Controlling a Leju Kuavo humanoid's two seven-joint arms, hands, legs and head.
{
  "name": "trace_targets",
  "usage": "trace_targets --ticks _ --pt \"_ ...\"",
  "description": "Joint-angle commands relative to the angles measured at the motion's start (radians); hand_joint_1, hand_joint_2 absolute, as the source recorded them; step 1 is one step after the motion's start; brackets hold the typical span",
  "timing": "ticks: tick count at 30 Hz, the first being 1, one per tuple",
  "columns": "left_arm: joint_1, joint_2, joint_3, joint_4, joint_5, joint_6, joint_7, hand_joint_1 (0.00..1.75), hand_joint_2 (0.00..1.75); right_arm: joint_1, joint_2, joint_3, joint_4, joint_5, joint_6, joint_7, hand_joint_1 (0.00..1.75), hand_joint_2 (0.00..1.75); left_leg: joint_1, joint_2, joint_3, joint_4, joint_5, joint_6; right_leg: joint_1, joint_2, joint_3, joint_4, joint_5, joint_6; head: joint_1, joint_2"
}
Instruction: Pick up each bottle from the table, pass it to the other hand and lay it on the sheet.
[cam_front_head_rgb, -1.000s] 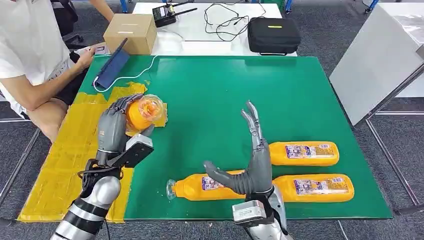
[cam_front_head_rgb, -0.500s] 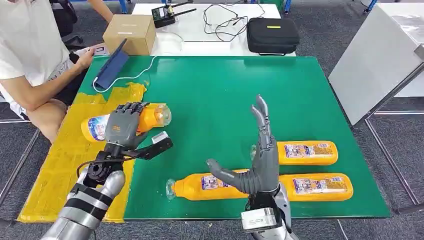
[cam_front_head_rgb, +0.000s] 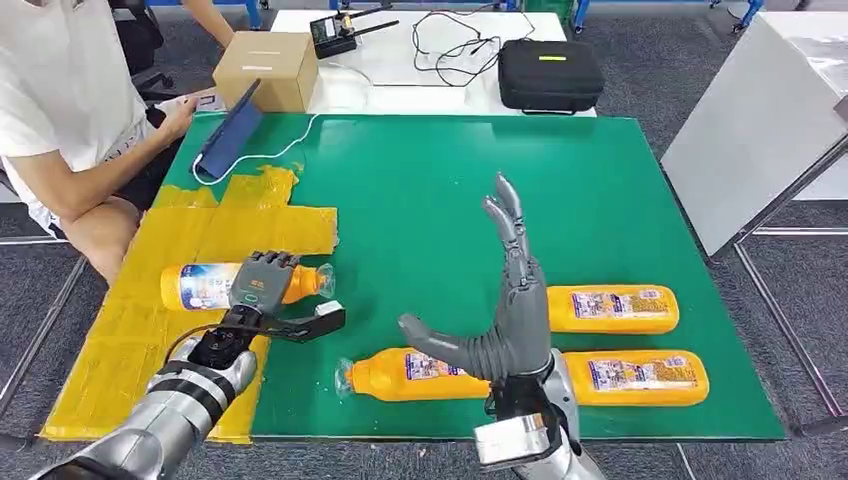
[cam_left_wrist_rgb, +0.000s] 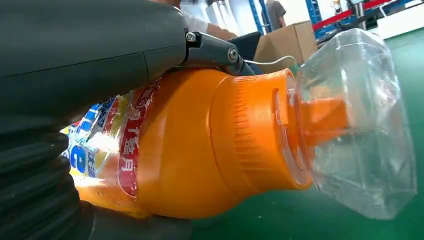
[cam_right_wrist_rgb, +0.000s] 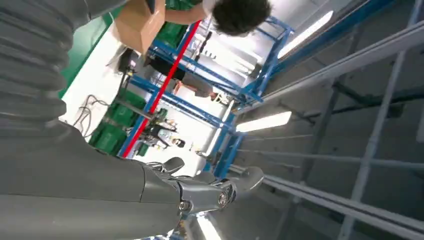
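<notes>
Head view, left hand (cam_front_head_rgb: 262, 283) fingers grasping bottle (cam_front_head_rgb: 205, 285) over sheet (cam_front_head_rgb: 120, 330) edge, right hand (cam_front_head_rgb: 505, 330) fingers spread

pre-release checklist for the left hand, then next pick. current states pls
1. Left hand grips the orange bottle: ok, fingers wrap its upper part.
2. Bottle lies over the yellow sheet: ok for the body; the clear cap juts past the sheet's edge over the green table.
3. Bottle resting on the sheet, not hovering: cannot tell.
4. Right hand free for the next pick: ok, open and raised, holding nothing.
5. Bottles left on the table: ok, three lie on their sides; the nearest is just by the right hand.
6. Person away from the drop spot: ok, seated at the far left corner.
</notes>
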Motion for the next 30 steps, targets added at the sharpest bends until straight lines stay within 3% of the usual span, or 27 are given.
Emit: trace_targets --ticks 1,2,5,10,16,20,26,30 --pt "0.021 -0.007 -0.017 0.212 -0.005 0.022 0.058 0.17 1.75 -0.058 -0.036 0.055 0.084 0.012 0.014 0.022 0.0 1.75 0.0 0.008 0.008 -0.002 -0.001 -0.002 0.0 0.006 0.006 -0.002 0.0 -0.002 0.0 0.0" --pt "0.022 -0.008 -0.011 0.214 -0.005 0.028 0.06 0.0 1.75 -0.059 -0.036 0.056 0.086 0.016 0.014 0.025 0.0 1.75 0.0 0.007 0.01 -0.002 -0.001 -0.002 0.0 0.005 0.008 -0.002 0.0 -0.002 0.0 0.0" --pt "0.036 -0.006 0.024 0.2 0.016 0.078 0.054 0.0 1.75 -0.095 -0.075 0.093 0.134 0.138 0.067 0.115 0.0 1.75 0.0 0.011 0.013 -0.003 -0.001 -0.004 0.001 0.007 0.009 -0.002 0.002 -0.003 0.0 0.0" --pt "0.072 0.0 0.067 0.157 0.036 0.165 0.031 0.0 1.75 -0.148 -0.107 0.14 0.216 0.248 0.154 0.172 0.0 1.75 0.0 0.013 0.015 -0.002 -0.001 -0.003 0.003 0.008 0.011 -0.002 0.004 -0.003 0.0 0.0" --pt "0.103 -0.009 0.11 0.099 0.043 0.276 0.011 0.0 1.75 -0.158 -0.118 0.162 0.241 0.299 0.183 0.203 0.0 1.75 0.002 0.016 0.014 -0.002 -0.002 -0.004 0.003 0.008 0.009 -0.002 0.003 -0.004 0.0 0.0" --pt "0.14 -0.009 0.127 0.039 0.036 0.331 -0.007 0.0 1.75 -0.168 -0.149 0.17 0.266 0.332 0.207 0.222 0.0 1.75 0.002 0.009 0.012 -0.001 -0.001 -0.004 0.003 0.005 0.008 0.0 0.002 -0.004 0.0 0.0" --pt "0.267 -0.037 0.225 -0.234 0.086 0.336 -0.11 0.0 1.75 -0.156 -0.195 0.184 0.315 0.385 0.268 0.262 0.0 1.75 0.002 0.011 0.011 -0.001 -0.002 -0.004 0.003 0.005 0.008 -0.001 0.002 -0.004 0.0 0.0" --pt "0.349 -0.077 0.27 -0.426 0.328 0.317 -0.241 0.0 1.75 -0.133 -0.221 0.206 0.371 0.465 0.282 0.306 0.0 1.75 0.003 0.009 0.009 0.0 -0.002 -0.004 0.003 0.003 0.007 -0.001 0.001 -0.004 0.0 0.0"
